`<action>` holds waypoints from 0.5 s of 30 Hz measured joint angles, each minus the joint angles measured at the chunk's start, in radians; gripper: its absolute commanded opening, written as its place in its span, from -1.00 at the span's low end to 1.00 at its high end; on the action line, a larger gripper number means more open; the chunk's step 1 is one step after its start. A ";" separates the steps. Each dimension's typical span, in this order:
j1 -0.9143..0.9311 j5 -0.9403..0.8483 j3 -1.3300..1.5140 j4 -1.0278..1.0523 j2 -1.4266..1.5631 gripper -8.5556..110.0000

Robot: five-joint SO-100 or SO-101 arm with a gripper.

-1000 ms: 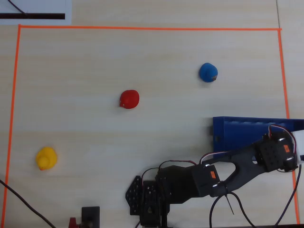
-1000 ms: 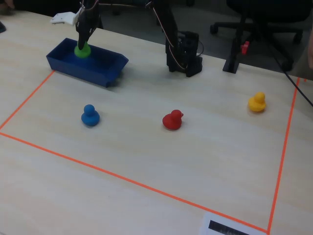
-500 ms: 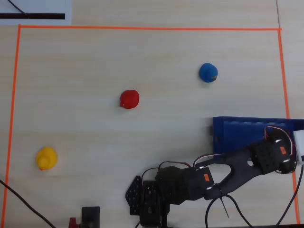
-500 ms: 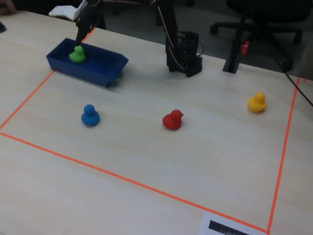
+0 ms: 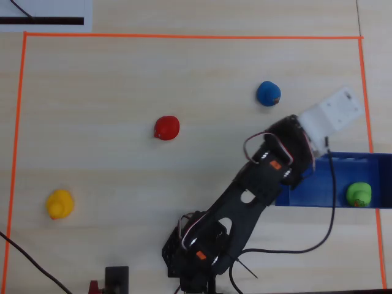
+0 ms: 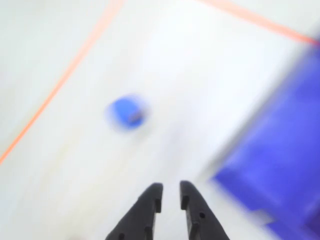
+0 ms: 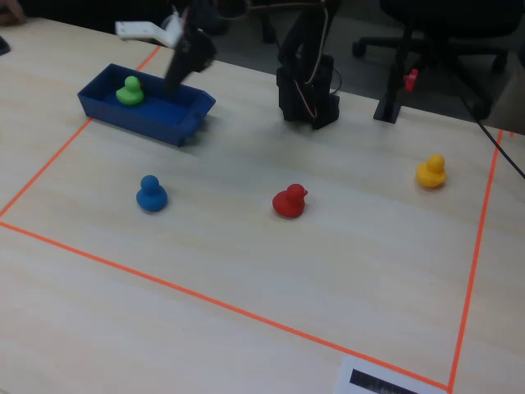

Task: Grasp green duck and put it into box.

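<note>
The green duck [image 5: 359,194] sits upright inside the dark-blue box [image 5: 315,199], free of the gripper; the fixed view shows the green duck [image 7: 129,90] near the far end of the box [image 7: 139,119]. My gripper [image 6: 170,187] hovers over the table beside the box [image 6: 280,165], its black fingers a narrow gap apart with nothing between them. In the fixed view the gripper [image 7: 175,80] is blurred, above the box's near end. In the overhead view the wrist and a white camera housing [image 5: 329,116] hide the jaws.
A blue duck [image 5: 268,93] [image 6: 127,111] [image 7: 151,194] stands ahead of the gripper. A red duck [image 5: 166,127] [image 7: 289,201] is mid-table and a yellow duck [image 5: 60,204] [image 7: 431,171] far off. Orange tape [image 5: 184,37] borders the area. The arm base [image 7: 308,98] stands behind.
The gripper let go of the green duck, which now rests in the box. The arm then rose and swung off the box toward the blue duck.
</note>
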 measured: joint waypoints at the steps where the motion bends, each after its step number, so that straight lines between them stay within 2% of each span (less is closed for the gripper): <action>1: -0.081 0.000 0.046 0.017 0.058 -0.85; 8: -0.569 -0.048 0.500 0.057 0.469 -0.85; 11: -0.666 -0.084 0.706 0.043 0.618 -0.85; 15: -0.689 -0.141 0.943 0.002 0.759 -0.85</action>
